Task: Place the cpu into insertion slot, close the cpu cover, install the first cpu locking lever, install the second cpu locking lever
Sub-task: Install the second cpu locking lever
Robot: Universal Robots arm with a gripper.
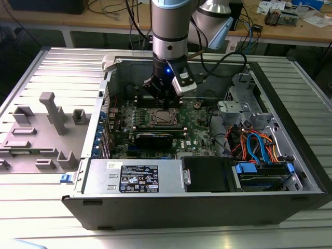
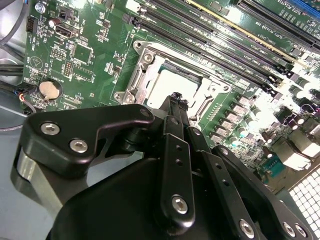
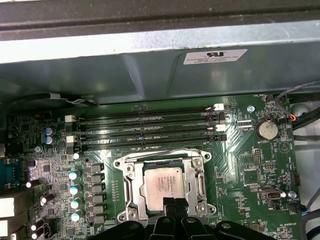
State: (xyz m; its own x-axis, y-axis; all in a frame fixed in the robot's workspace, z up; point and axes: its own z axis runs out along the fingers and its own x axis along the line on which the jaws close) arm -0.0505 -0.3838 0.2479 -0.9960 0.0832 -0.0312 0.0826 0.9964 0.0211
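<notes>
Black gripper [image 2: 176, 100] linkages crowd the front of the second wrist view, the fingertips pressed together with nothing between them, poised just above the near edge of the cpu [image 2: 175, 82]. In the first wrist view the clenched gripper [image 3: 175, 204] tip sits at the chip's edge; whether it touches the metal cannot be told.

An open computer case [image 1: 290, 192] lies on its side on a ribbed metal tabletop [image 1: 31, 67]. Inside it are the green motherboard [image 1: 194, 136], a power supply [image 1: 137, 176] along the near wall, a long black card [image 1: 153, 137], and a drive bay with blue and orange cables [image 1: 257, 145] at the exterior view's right. A grey fixture [image 1: 49, 111] stands on the tabletop at the exterior view's left, outside the case.

The cpu [image 3: 162, 184] already rests in the insertion slot [image 3: 131, 187], flat, its dull silver-grey top showing faint print. The cpu cover [image 3: 202, 185] frames it, a silvery plate with a square cut-out lying down around the chip. Long memory slots [image 3: 145, 131] run just beside the socket, and a coin cell [image 3: 266, 130] sits near one board corner.
</notes>
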